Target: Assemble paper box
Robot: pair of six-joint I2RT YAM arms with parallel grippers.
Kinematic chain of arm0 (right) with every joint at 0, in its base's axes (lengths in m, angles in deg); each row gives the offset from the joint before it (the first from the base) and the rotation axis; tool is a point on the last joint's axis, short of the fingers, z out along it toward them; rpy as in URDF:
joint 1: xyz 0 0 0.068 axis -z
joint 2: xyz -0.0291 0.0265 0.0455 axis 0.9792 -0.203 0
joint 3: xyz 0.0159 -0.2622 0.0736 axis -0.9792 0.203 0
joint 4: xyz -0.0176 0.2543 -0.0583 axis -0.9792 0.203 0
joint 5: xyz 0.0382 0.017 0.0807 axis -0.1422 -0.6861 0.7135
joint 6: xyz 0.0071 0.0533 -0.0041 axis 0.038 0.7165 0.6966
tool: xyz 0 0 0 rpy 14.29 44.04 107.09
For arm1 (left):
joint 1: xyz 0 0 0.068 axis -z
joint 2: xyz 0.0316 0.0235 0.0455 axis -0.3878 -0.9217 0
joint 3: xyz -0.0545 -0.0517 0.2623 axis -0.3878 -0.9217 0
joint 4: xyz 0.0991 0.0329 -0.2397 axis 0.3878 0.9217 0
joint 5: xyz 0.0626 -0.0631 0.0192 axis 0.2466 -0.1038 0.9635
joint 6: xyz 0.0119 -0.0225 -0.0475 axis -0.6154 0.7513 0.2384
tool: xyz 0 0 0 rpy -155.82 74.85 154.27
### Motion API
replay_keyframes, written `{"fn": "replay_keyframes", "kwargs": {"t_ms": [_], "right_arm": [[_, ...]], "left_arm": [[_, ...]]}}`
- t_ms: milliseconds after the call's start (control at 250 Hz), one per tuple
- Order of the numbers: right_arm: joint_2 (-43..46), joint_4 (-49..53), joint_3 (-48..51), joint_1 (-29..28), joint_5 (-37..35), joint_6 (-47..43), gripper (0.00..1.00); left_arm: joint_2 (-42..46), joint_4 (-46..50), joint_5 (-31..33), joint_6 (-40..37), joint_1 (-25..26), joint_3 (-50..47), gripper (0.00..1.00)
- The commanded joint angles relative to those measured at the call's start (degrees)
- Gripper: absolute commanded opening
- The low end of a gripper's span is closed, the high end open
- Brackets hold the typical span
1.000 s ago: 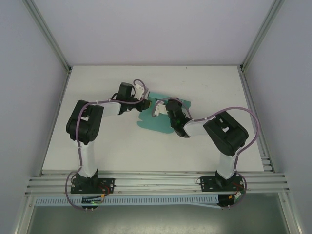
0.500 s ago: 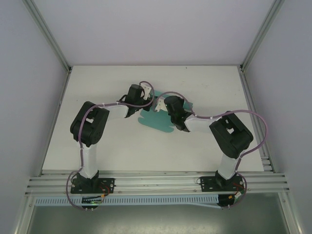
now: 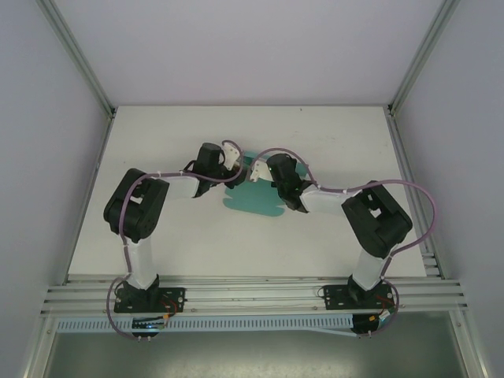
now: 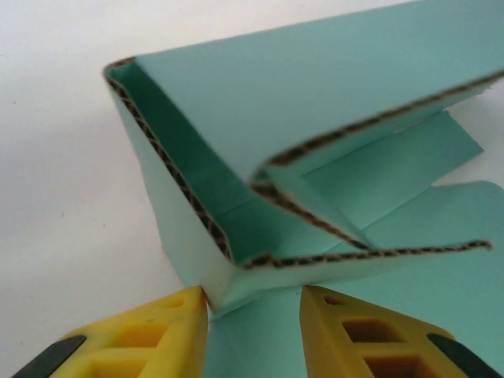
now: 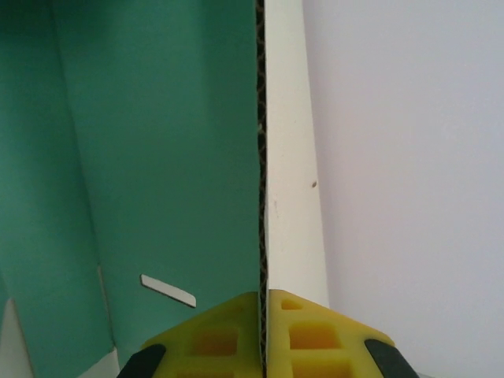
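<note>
A white tabletop seen from above, closed in by pale walls, with two black-and-white robot arms bolted at its near edge. Both arms reach inward and meet over the middle of the tabletop, their wrists close together. Under them lies the paper box, teal-green corrugated card, partly folded. Its flat rounded flap spreads toward the near side, and its far part is hidden beneath the wrists.

From the left wrist, the left gripper shows two yellow fingers at the bottom of the view. Its jaws are released, with a gap between them. In that gap lies a flat teal panel. Just beyond the fingertips a folded corner of the box stands up, and its brown fluted edge is visible. The corner sits right at the tip of the left-hand finger. Whether it touches cannot be told. Several panels rise from that corner at slanting angles, one folded over another, and bare tabletop lies to the left.

From the right wrist, the right gripper has its jaws clenched on one upright wall of the box. The wall's thin fluted edge runs straight up from between the two yellow fingertips. To the left of that edge the card is teal, with a small pale slot cut in it. To the right is the tabletop.
</note>
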Motion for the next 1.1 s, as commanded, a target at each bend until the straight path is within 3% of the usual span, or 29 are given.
{"fn": "replay_keyframes", "kwargs": {"t_ms": [0, 160, 300, 476, 628, 807, 951, 1095], "right_arm": [[-4.7, -2.0, 3.8, -1.2, 4.8, -3.4, 0.0], [-5.6, -5.9, 5.8, -1.5, 4.0, -6.6, 0.0], [-7.6, -8.0, 6.2, -2.6, 3.0, -7.3, 0.0], [-10.1, -9.1, 5.2, -2.5, 3.5, -8.2, 0.0], [-11.8, -10.4, 4.2, -1.5, 3.9, -10.7, 0.0], [-11.5, -5.9, 2.4, -1.3, 6.7, -8.4, 0.0], [-11.3, -4.5, 2.0, -1.0, 7.9, -8.3, 0.0], [-11.6, -2.8, 1.6, -0.9, 9.0, -7.6, 0.0]], "left_arm": [[3.9, -2.7, -7.6, -0.9, -1.3, -2.1, 0.38], [7.2, -6.2, -13.6, 4.5, -7.3, -7.3, 0.42], [6.4, -1.0, -12.4, 0.9, -8.1, -5.5, 0.47], [3.6, 3.2, -12.5, 1.0, -8.2, -2.9, 0.44], [3.5, -0.3, -8.6, 2.2, -8.2, -4.1, 0.49], [-2.0, 5.3, -11.1, -0.9, -8.2, 5.4, 0.51], [-7.8, 15.0, -10.8, -0.4, -8.2, 15.5, 0.44], [-8.5, 15.1, -10.2, 1.4, -8.2, 17.0, 0.43]]}}
